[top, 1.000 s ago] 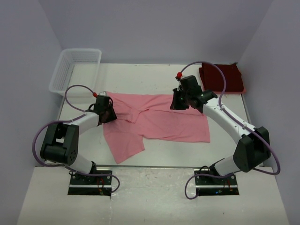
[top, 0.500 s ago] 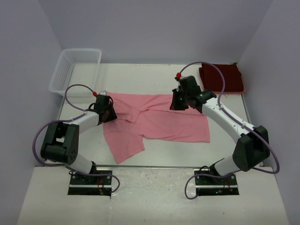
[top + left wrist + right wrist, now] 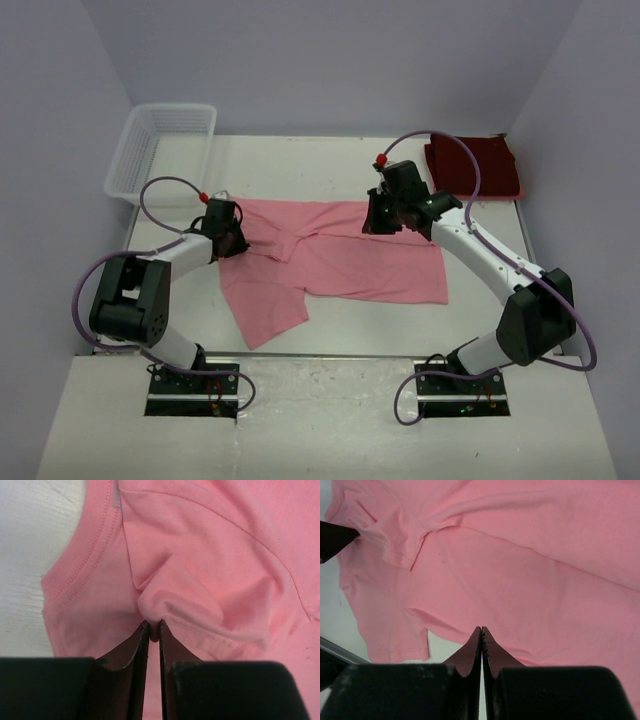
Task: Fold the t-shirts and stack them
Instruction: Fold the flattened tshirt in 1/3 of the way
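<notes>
Locate the white lattice basket (image 3: 160, 145) at the far-left corner of the tabletop (image 3: 300, 160); leave out of the job.

Moving right, find the left hand (image 3: 228, 235) at the left end of the pink t-shirt (image 3: 350, 265). Read as clenched on cloth: in the left wrist view, fingertips (image 3: 141, 636) closed on a raised pucker of pink fabric near the ribbed band (image 3: 92, 525).

Treat the pink t-shirt as spread flat at mid-tabletop, long axis left to right, with one flap trailing toward the near edge at the left. Note the left hand at its left end and the right hand hovering above it. Judge the step in hand as adjusting the folded-over cloth at the left end: work it with the left hand alone, while the right hand waits.

Further right, find the right hand (image 3: 385, 212) hovering well above the shirt. Read as shut, fingertips (image 3: 470, 647) pressed together with only a hairline slit, clear of the cloth; judged to be empty.

At the far-right corner, note the maroon t-shirt (image 3: 475, 165) lying as a compact rectangle, apart from the pink one. Count the right arm as the nearer one for stacking there.
</notes>
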Available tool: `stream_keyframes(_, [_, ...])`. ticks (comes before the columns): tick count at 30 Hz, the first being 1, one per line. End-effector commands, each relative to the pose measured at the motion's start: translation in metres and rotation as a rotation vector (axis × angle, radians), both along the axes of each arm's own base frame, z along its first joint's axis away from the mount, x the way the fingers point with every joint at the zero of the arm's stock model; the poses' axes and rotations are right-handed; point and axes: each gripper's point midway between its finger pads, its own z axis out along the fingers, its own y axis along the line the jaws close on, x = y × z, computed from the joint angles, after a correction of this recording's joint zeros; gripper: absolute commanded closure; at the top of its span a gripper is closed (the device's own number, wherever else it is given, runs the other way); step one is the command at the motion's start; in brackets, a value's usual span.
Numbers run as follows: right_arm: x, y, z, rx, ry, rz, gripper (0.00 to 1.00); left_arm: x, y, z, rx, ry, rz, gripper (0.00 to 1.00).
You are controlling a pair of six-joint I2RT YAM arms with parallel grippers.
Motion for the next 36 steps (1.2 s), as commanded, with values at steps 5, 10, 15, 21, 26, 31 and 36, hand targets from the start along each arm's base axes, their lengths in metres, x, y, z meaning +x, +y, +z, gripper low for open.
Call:
stream_keyframes(5, [0.010,0.004,0.012,0.004,-0.039,-0.009,1.00,0.010,0.002,0.014,-0.004,-0.047,0.005,1.00])
stream_keyframes(10, [0.008,0.007,0.011,0.006,-0.034,-0.003,1.00,0.006,0.003,0.025,-0.002,-0.063,0.009,1.00])
stream_keyframes(15, [0.007,0.008,0.012,0.012,-0.036,0.000,1.00,0.002,0.006,0.037,0.000,-0.081,0.022,1.00])
stream_keyframes(21, [0.006,0.008,0.009,0.007,-0.031,0.000,1.00,-0.005,0.007,0.043,-0.002,-0.081,0.020,0.98])
stream_keyframes(26, [0.005,0.007,0.009,0.005,-0.032,-0.002,1.00,-0.015,0.003,0.035,-0.020,-0.053,0.012,0.96])
stream_keyframes(31, [0.005,0.007,0.006,0.004,-0.030,-0.002,1.00,-0.034,-0.004,0.019,-0.017,-0.015,0.013,0.96])
stream_keyframes(36, [0.004,0.012,0.003,0.019,-0.017,0.013,1.00,-0.049,-0.015,0.006,-0.020,0.011,0.001,0.96])
